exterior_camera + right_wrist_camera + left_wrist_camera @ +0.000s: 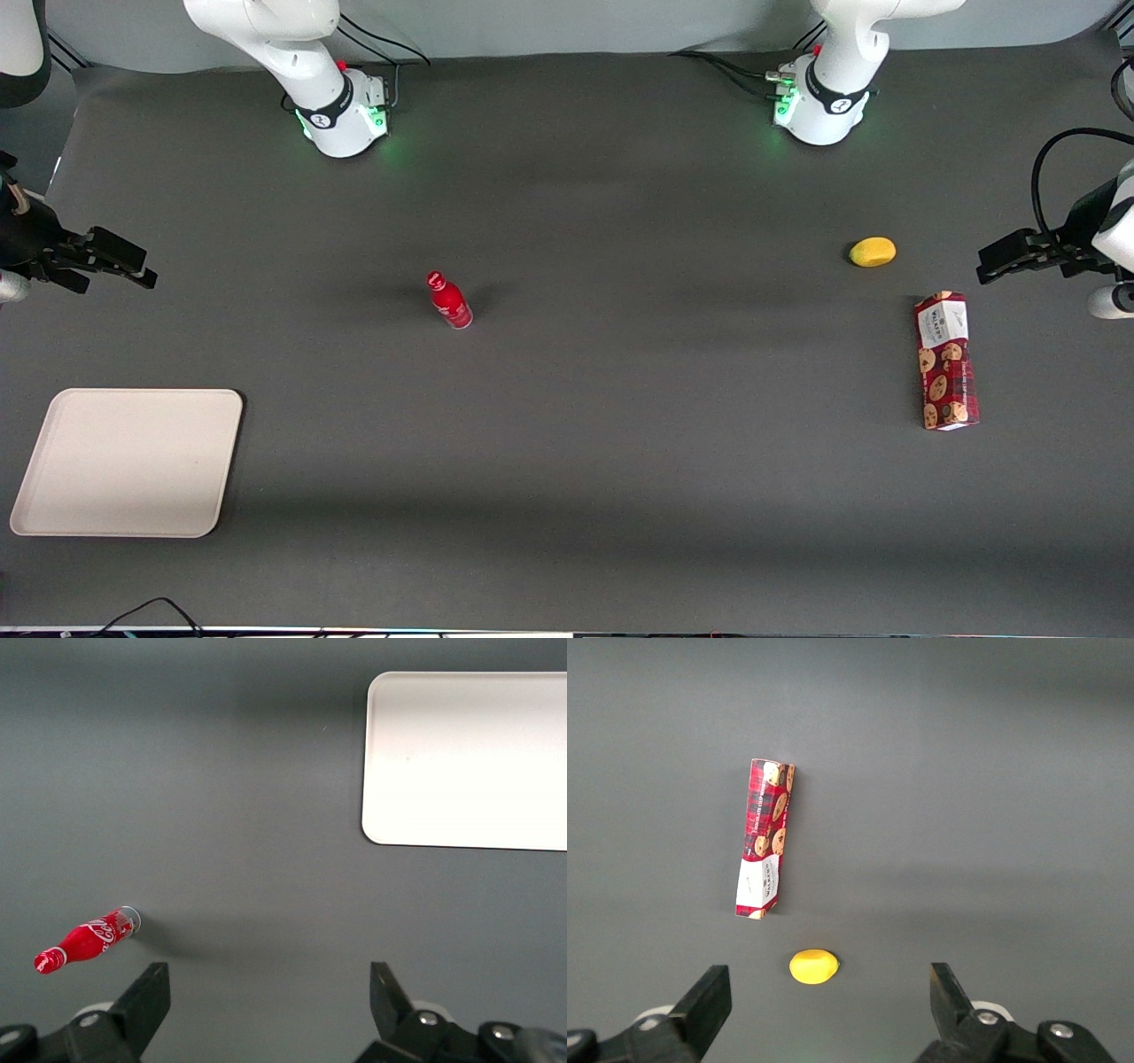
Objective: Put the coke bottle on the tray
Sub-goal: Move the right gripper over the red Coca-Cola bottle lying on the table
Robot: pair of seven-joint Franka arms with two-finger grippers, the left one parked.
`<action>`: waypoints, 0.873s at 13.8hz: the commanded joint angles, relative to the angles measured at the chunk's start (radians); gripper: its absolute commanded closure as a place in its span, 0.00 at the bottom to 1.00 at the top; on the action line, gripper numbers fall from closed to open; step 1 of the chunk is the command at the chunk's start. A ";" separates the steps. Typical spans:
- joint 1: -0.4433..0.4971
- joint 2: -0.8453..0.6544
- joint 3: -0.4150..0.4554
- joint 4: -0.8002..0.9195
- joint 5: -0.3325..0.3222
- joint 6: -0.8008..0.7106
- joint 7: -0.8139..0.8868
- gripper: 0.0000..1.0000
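Observation:
The coke bottle [450,301] is a small slim red bottle with a red cap and white lettering. It stands upright on the dark table near the middle. It also shows in the right wrist view [87,941]. The tray [129,462] is large, flat and beige. It lies nearer the front camera than the bottle, toward the working arm's end of the table, and nothing is on it. It shows in the right wrist view too [469,762]. My right gripper [124,261] hangs open and empty at the working arm's end, well apart from the bottle. Its open fingers show in its wrist view [266,988].
A long red cookie-printed box [946,361] lies toward the parked arm's end of the table. A yellow lemon-like fruit [873,252] lies farther from the front camera than the box. Both show in the left wrist view: the box [764,838] and the fruit [813,966].

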State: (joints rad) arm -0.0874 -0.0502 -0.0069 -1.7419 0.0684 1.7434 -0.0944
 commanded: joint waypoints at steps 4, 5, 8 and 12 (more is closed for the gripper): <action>0.008 0.015 -0.007 0.012 0.021 -0.004 0.019 0.00; 0.008 0.016 0.001 0.004 0.024 -0.005 0.021 0.00; 0.014 0.018 0.112 -0.033 0.031 0.025 0.218 0.00; 0.015 0.030 0.310 -0.122 0.021 0.114 0.400 0.00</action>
State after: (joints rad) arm -0.0699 -0.0147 0.2410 -1.8134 0.0851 1.8289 0.2513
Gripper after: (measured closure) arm 0.000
